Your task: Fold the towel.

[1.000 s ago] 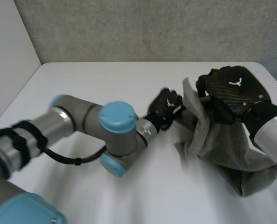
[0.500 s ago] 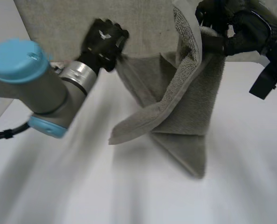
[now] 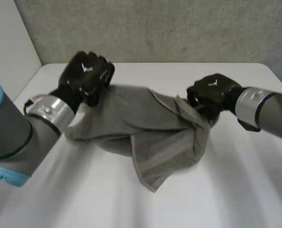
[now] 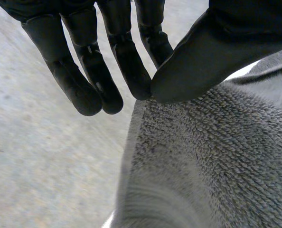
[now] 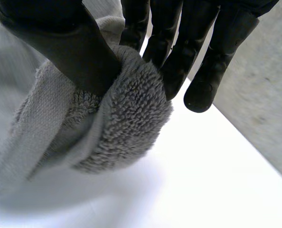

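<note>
So the grey towel (image 3: pixel 145 123) is strung out between the 2 hands over the middle of the white table (image 3: pixel 145 209), running left to right and sagging in between. The left hand (image 3: pixel 86 76) has it at the left far end, right at a corner by the look of it. In the left wrist view the thumb (image 4: pixel 202 57) is pressed down on the terry right at the hemmed edge and meets the fingers (image 4: pixel 126 61) there, so that's a proper pinch on the edge, with the rest of the cloth falling away under the palm. The right hand (image 3: pixel 210 92) is at the towel's right end. In its own wrist view the thumb (image 5: pixel 60 42) and fingers (image 5: pixel 174 52) are closed on a thick rolled-up bunch of the fabric, so it's a firm grab, not just a touch. Between the hands the cloth droops toward the near side, and 1 flap with a flat woven band along its hem hangs down to a point nearer the camera, roughly under the middle. Can't tell whether that low part is actually resting on the table or just hanging close above it. A rough concrete wall (image 3: pixel 155 28) runs along the table's far side.
</note>
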